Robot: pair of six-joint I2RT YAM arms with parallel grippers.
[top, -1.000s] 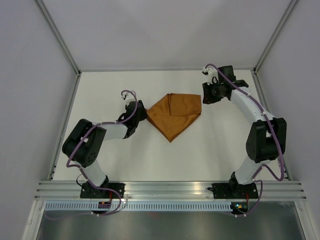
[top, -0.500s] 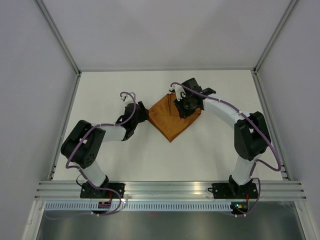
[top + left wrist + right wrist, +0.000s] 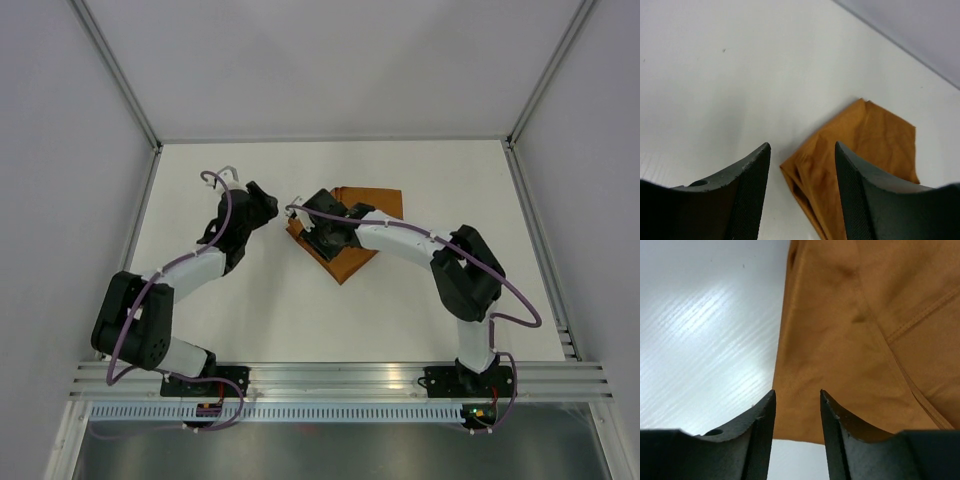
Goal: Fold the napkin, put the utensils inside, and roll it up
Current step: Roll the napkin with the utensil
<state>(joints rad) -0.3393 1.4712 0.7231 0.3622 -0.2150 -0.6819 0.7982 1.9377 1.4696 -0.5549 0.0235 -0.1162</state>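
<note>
Napkin point(image 3: 378, 200) lies folded near the middle of the table point(image 3: 300, 320). It forms a kite-like shape whose narrow tip points toward the near edge, so its long axis seems to run far-to-near, though the right arm point(image 3: 400, 235) covers much of it. The right gripper point(image 3: 796, 395) hangs low over the cloth's left edge, jaws apart and nothing clamped, likely placed to pinch that edge for another fold. The left gripper point(image 3: 801, 150) sits just off the left corner, jaws apart and empty, probably leaving room.
</note>
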